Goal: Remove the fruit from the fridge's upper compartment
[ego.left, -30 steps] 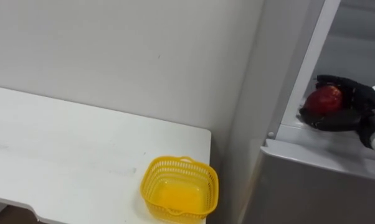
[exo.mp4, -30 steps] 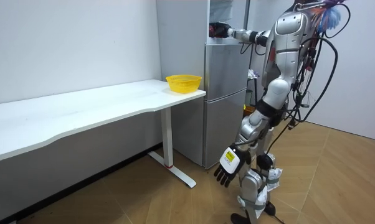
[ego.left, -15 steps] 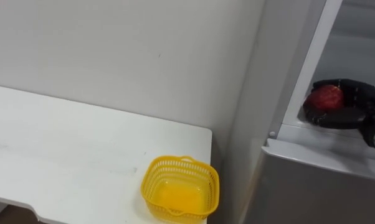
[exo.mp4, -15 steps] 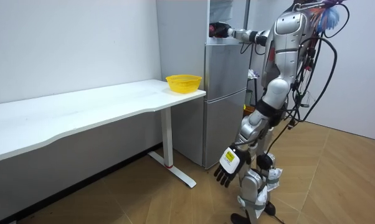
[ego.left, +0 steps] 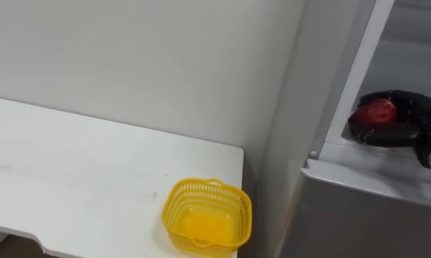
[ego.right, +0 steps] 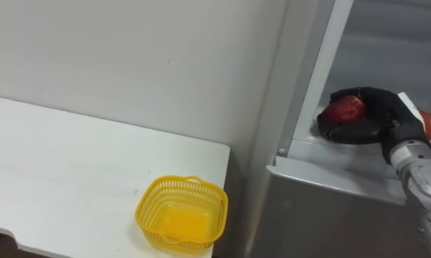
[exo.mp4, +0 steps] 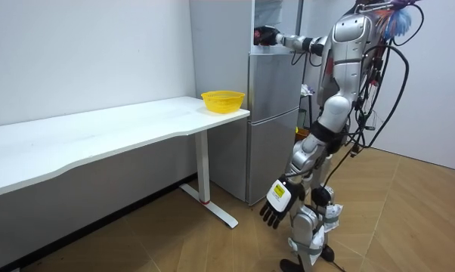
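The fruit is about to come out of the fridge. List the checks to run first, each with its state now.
1. Right hand curled round the red apple: ok.
2. Apple lifted off the fridge shelf: cannot tell.
3. Upper fridge open around the hand: ok.
4. Yellow basket upright on the white table, nothing in it: ok.
5. Left hand hanging open, free: ok.

Right hand [ego.right: 379, 111] outstretched, fingers curled — left hand [exo.mp4: 277, 199] low, fingers loose.

The right hand [ego.right: 384, 109] covers much of the red fruit [ego.right: 344, 109] in the fridge [ego.right: 330, 208].
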Tool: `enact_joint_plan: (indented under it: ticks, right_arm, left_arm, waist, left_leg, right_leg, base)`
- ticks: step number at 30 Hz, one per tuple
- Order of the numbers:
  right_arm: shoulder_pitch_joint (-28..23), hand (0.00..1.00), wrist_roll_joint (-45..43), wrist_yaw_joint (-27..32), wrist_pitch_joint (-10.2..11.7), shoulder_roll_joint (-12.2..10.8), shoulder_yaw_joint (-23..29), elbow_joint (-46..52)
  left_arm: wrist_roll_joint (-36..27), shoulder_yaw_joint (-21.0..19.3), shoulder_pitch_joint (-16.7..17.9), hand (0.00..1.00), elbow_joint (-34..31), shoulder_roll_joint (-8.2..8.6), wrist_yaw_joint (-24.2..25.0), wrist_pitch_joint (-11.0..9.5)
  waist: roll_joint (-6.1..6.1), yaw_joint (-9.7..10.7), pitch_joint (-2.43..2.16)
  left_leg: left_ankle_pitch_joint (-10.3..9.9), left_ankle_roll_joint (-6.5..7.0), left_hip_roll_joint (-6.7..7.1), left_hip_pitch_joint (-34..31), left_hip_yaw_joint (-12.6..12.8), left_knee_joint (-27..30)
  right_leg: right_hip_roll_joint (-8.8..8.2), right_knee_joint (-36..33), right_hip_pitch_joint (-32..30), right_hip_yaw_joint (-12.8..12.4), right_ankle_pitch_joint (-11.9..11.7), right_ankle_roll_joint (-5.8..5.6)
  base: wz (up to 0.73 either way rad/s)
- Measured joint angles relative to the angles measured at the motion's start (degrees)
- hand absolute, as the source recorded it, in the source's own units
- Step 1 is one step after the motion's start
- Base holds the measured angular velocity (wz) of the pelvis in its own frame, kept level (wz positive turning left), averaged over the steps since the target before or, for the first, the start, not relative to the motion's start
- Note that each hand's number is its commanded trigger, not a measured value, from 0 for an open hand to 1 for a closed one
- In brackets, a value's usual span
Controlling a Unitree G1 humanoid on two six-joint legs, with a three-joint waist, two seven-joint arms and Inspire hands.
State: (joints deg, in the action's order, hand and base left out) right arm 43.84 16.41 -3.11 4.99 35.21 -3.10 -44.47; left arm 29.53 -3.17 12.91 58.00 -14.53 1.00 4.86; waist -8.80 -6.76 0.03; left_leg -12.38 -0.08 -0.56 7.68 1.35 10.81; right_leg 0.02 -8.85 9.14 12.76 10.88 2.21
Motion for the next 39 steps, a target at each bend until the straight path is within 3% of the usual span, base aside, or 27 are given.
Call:
enact_joint_plan:
  ticks: [7,10,13,17,21,23,27,31,36,39]
  right_arm:
    - [-3.14,1.00,-0.26,4.36,-1.58,-0.01,-0.16,9.38]
    - [-6.74,1.00,-0.47,7.52,-1.99,-0.16,0.25,16.60]
    - [-8.81,1.00,-4.06,10.97,-1.99,-2.02,1.80,22.27]
    - [-14.62,1.00,-6.78,16.03,-1.85,-4.47,2.92,32.67]
    - [-17.82,1.00,-7.57,18.99,-1.83,-6.72,2.97,41.23]
    - [-19.28,1.00,-7.93,20.08,-1.76,-7.36,3.05,45.21]
    - [-24.80,1.00,-11.24,22.20,0.74,-8.27,3.35,54.97]
    - [-25.40,1.00,-13.90,23.41,1.74,-8.36,3.28,57.74]
    - [-28.56,1.00,-21.35,24.13,3.04,-13.14,3.44,64.99]
    - [-29.43,1.00,-21.69,23.45,3.92,-13.34,3.06,68.61]
  left_arm:
    - [-0.23,0.07,-0.35,0.00,-0.14,-0.10,-1.30,-0.01]
    - [-0.07,0.10,-0.16,0.00,-0.16,0.24,-2.24,-0.13]
    - [-0.06,0.09,-0.06,0.00,-0.18,1.00,-3.40,-0.22]
    - [-0.06,0.07,0.38,0.00,-0.20,1.91,-5.78,-0.32]
    - [-0.07,0.12,0.39,0.00,-0.17,2.19,-6.11,-0.39]
    - [-0.07,0.14,0.60,0.00,-0.12,2.61,-6.68,-0.73]
    - [-0.27,0.22,1.16,0.00,0.14,2.62,-7.85,-1.67]
    - [-0.57,0.46,0.99,0.00,0.33,2.63,-8.27,-2.38]
    - [-0.56,1.57,0.60,0.00,1.00,3.22,-8.22,-2.80]
    - [-0.62,2.49,0.51,0.00,1.03,3.42,-8.02,-2.94]
  waist:
    - [0.39,0.62,0.27]
    - [1.08,0.79,0.33]
    - [2.31,1.84,0.22]
    - [4.45,1.94,-0.85]
    - [5.24,2.67,-0.40]
    - [5.39,3.28,-0.22]
    - [5.26,3.30,-0.19]
    - [5.04,3.17,-0.14]
    - [5.11,3.49,-0.17]
    - [5.20,3.45,-0.17]
  left_leg:
    - [-0.01,-0.02,-0.17,-0.20,0.19,-0.15]
    - [-0.02,-0.03,-0.23,-0.18,0.39,-0.35]
    - [-0.03,-0.03,-0.20,-0.32,0.42,-0.33]
    - [-0.02,-0.02,-0.18,-0.05,0.92,-0.34]
    - [0.00,-0.06,-0.45,-0.20,1.39,-0.33]
    - [0.00,-0.07,-0.51,-0.24,1.85,-0.32]
    - [0.00,-0.07,-0.49,-0.21,2.44,-0.31]
    - [0.00,-0.07,-0.58,-0.12,3.15,-0.32]
    - [-0.02,-0.07,-0.60,-0.31,3.22,-0.07]
    - [-0.02,-0.06,-0.58,-0.81,3.22,-0.14]
  right_leg:
    - [-0.20,-0.03,-0.18,-0.05,-0.01,0.01]
    - [-0.15,-0.03,-0.19,-0.06,-0.01,0.01]
    - [0.09,0.00,-0.38,-0.30,-0.01,0.01]
    - [-0.07,0.00,-0.31,-1.01,-0.01,0.00]
    - [0.01,-0.06,-0.35,-1.24,-0.03,0.04]
    - [0.02,-0.08,-0.55,-1.47,-0.04,0.05]
    - [0.01,-0.16,-0.98,-2.00,-0.03,0.05]
    - [0.04,-0.78,-1.12,-2.48,-0.03,0.04]
    - [0.09,-0.85,-1.83,-2.48,-0.03,0.05]
    - [0.05,-0.92,-2.16,-2.48,-0.04,0.05]
  base:
    - [-0.01]
    - [-0.01]
    - [-0.01]
    - [-0.06]
    - [-0.01]
    - [-0.05]
    - [-0.06]
    - [-0.09]
    - [-0.01]
    - [0.00]
